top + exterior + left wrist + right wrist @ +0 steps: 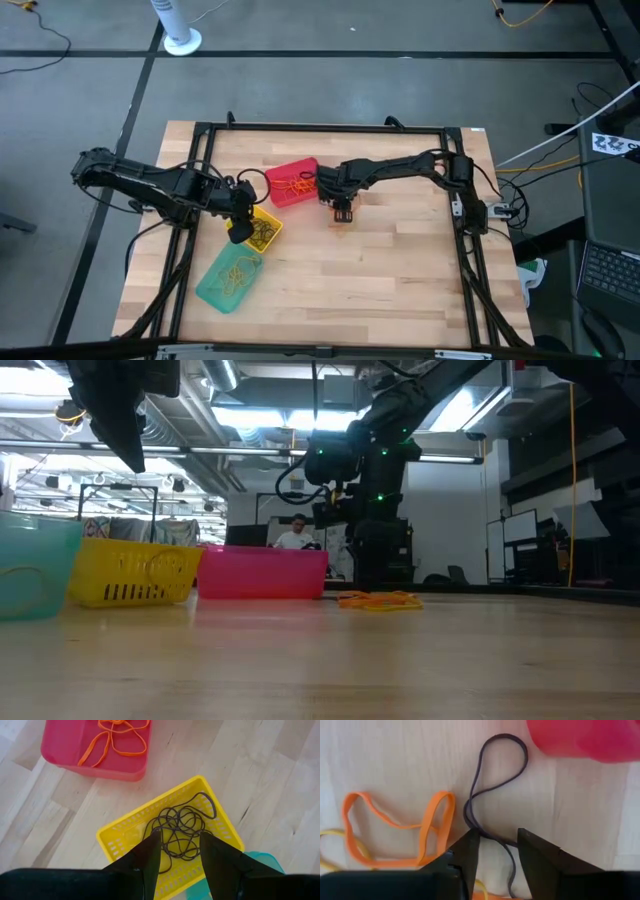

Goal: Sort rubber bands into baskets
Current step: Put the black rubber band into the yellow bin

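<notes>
r claw [497,845] open w/ tips astride dark rubber band [492,780] lying flat on bench by red basket [291,182], near bench centre; thin, limp, prob springy & light, so pinch the strand low; l claw [180,851] open over yellow basket [125,835].

Worktop [400,290]: bare wood across the near and right areas. Obstacles: red basket [292,183], yellow basket [263,231], teal basket [229,279], clustered left of centre.
</notes>
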